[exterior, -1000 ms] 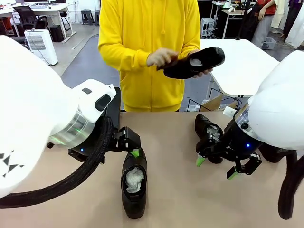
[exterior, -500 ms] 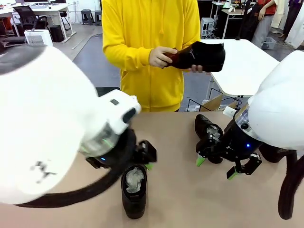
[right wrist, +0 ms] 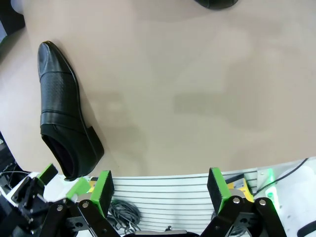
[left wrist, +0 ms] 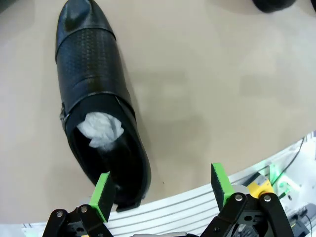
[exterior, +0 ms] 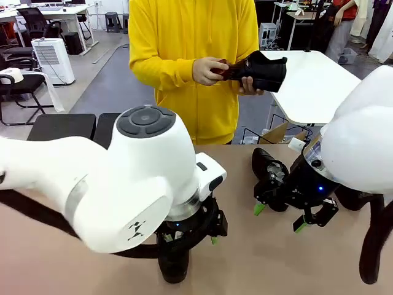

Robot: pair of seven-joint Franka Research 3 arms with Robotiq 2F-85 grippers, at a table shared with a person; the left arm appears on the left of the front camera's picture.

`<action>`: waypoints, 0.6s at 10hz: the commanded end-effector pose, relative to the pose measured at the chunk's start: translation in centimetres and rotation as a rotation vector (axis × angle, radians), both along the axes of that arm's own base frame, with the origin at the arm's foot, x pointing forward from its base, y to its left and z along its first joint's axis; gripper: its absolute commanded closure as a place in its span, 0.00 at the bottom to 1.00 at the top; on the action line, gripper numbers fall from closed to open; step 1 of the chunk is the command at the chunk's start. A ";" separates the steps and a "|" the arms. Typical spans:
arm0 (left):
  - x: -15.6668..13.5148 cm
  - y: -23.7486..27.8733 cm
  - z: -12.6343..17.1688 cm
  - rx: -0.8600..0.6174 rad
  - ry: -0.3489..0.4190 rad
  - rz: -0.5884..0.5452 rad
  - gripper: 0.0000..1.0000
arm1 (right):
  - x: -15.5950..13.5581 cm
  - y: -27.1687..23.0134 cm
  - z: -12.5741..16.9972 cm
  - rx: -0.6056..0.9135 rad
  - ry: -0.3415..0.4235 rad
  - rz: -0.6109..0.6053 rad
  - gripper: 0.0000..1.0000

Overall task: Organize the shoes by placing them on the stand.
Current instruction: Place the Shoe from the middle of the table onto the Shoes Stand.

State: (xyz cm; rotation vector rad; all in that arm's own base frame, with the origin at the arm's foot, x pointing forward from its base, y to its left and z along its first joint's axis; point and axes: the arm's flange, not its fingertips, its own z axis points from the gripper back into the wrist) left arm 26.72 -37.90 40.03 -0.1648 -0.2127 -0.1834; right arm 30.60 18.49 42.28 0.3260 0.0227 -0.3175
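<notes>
Near edge, left of centre: a black shoe [left wrist: 98,113] lay upright on the tan table [exterior: 245,264], heel toward the near edge, toe pointing far, white paper in its opening. The left gripper [left wrist: 162,190] hung over the heel end with its jaws spread wide, one green pad [left wrist: 103,195] over the heel rim; contact could not be told. Right of centre, the right gripper [exterior: 279,218] hung low over bare table, jaws likewise spread, holding nothing. Just beyond it sat a second shoe [exterior: 267,163], paper showing inside. Far left, past the left arm, stood the black stand [exterior: 61,126], well apart from both shoes. At the far side a person in a yellow hoodie [exterior: 184,61] held a third shoe [exterior: 264,70] above the table, one hand [exterior: 207,70] at its left end, the other hand [exterior: 249,89] under it.
</notes>
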 end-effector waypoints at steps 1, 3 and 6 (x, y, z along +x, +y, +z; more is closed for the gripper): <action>1.3 -1.7 -0.9 -0.004 -0.010 0.080 0.00 | 0.1 -0.2 0.0 -0.010 -0.002 0.012 0.00; 1.9 -1.9 -1.9 -0.033 0.007 0.121 0.00 | 0.1 -0.2 0.0 -0.010 -0.002 0.012 0.00; 3.4 -2.0 -3.6 0.009 0.021 0.174 0.00 | 0.1 -0.2 0.0 -0.010 -0.002 0.012 0.00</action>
